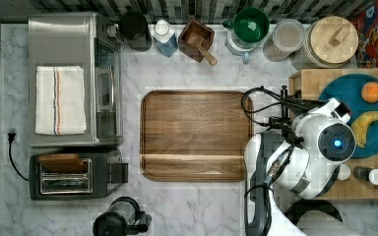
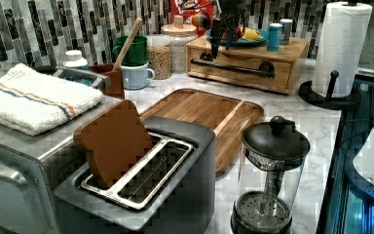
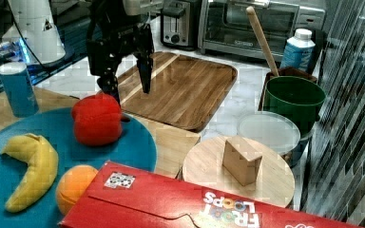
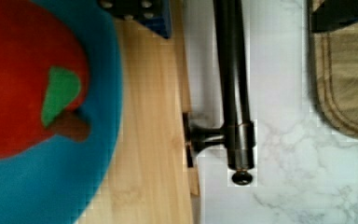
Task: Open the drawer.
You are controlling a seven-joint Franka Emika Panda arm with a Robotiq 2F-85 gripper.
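Bamboo-coloured wood marks the drawer, which is set in a low box at the upper right of the left view, its front flush with the box. It is judged shut, so the whole pull is left to be done. Its black bar handle runs along the front; in the wrist view the same bar is seen standing off the wood on a short post, with marble counter beyond it.

The gripper is seen at the upper left of the right view, its two dark fingers spread apart and holding nothing, pointed down above the edge of the box. In the left view it hangs just over the handle. The approach is judged nearly finished; the lowering, the closing on the bar and the pull are not yet done.

On top of the box a blue plate is carried, with a red apple, a banana and an orange on it. The apple lies close beside the fingers and could be brushed.

Ahead of the drawer front the dark wooden tray lies on the counter, near the path of the opening drawer; whether enough room is left cannot be told. A paper towel roll stands just beside the box at the far right of the left view.
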